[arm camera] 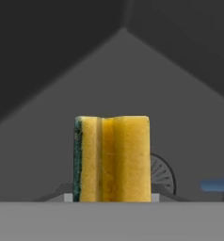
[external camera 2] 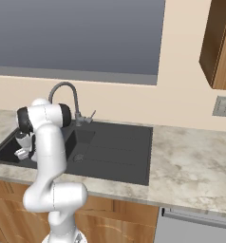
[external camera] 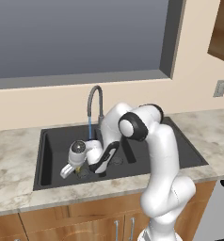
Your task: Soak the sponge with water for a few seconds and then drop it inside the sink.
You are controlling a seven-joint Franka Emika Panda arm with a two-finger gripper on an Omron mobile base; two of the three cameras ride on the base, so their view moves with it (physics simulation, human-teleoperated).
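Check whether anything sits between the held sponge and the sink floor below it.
Nothing visible does. The gripper holds the sponge inside the sink, with bare basin floor and the round drain beneath; the water falls beside it.

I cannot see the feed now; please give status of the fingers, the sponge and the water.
Gripper shut on sponge, low in left basin of sink. Water running from faucet, stream beside sponge, not on it. Nothing in the way.

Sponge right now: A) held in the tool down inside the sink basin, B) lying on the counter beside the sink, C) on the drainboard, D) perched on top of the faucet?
A: the hand view shows the sponge clamped in the tool over the dark floor of the sink, with a drain just behind it.
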